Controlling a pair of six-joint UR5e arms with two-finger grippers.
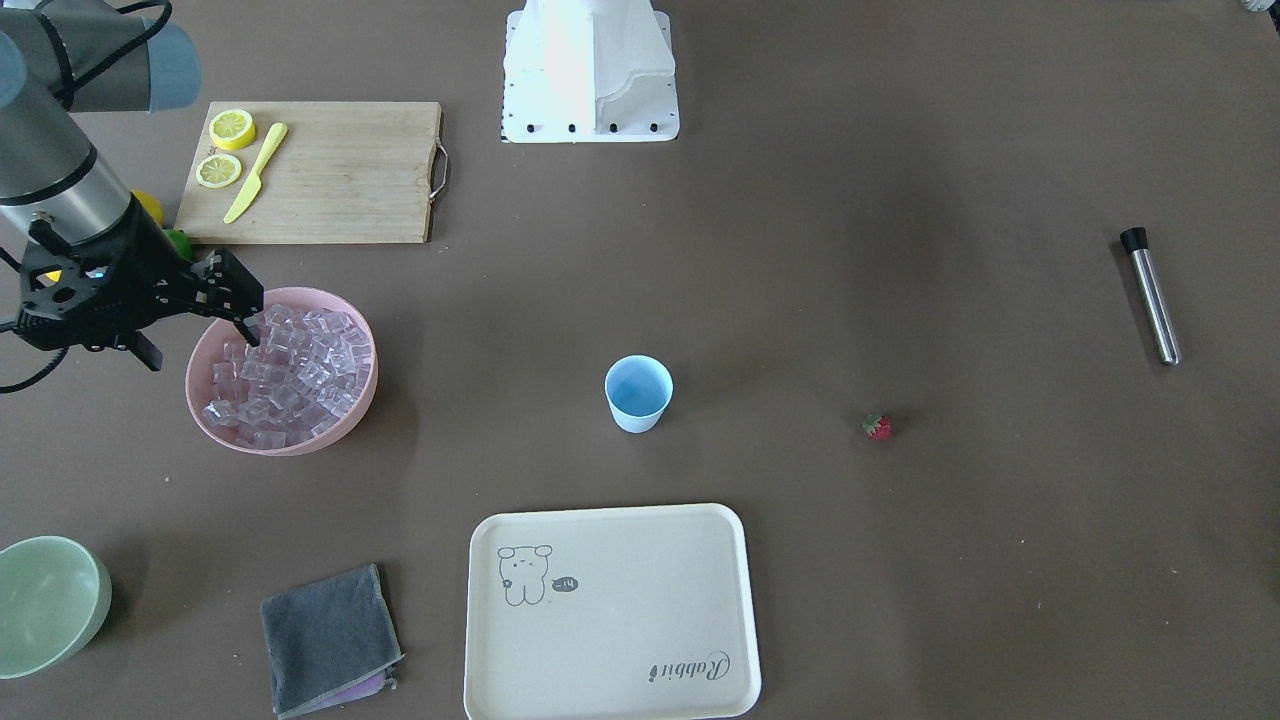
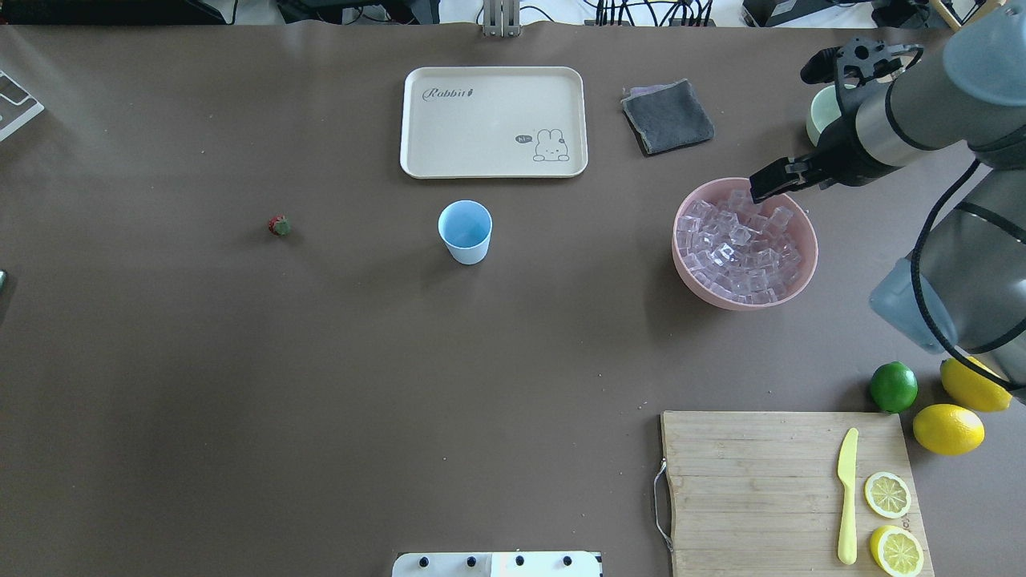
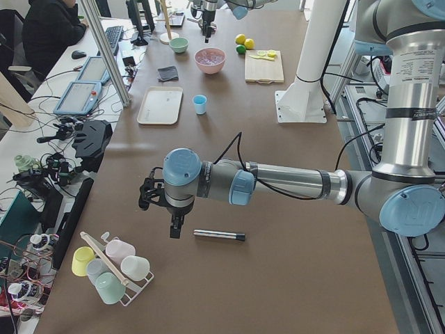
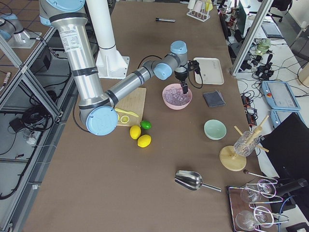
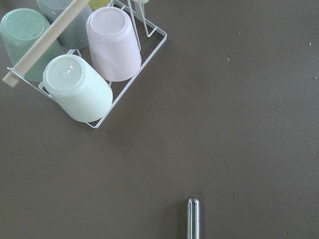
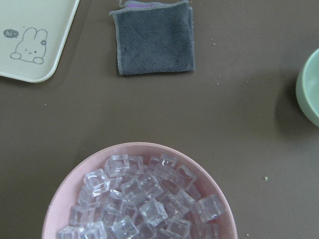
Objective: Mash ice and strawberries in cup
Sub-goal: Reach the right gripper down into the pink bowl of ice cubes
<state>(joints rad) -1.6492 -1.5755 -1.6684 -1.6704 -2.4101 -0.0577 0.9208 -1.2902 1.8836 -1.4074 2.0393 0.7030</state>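
The light-blue cup (image 1: 638, 392) stands upright and empty mid-table; it also shows in the overhead view (image 2: 465, 231). One red strawberry (image 1: 878, 427) lies alone on the table (image 2: 278, 226). The ice (image 1: 290, 375) fills a pink bowl (image 2: 805, 268). My right gripper (image 1: 246, 326) hangs over the bowl's rim (image 2: 758, 191), just above the cubes, jaws apart and empty. My left gripper (image 3: 174, 226) shows only in the exterior left view, beside a steel muddler (image 3: 219, 235); I cannot tell whether it is open or shut.
A cream tray (image 2: 493, 120), a grey cloth (image 2: 667, 116) and a pale-green bowl (image 1: 45, 600) lie beyond the cup. A cutting board (image 2: 753, 489) holds a knife and lemon slices; a lime (image 2: 893, 386) and lemons sit beside it. A rack of cups (image 5: 99, 59) stands near the left gripper.
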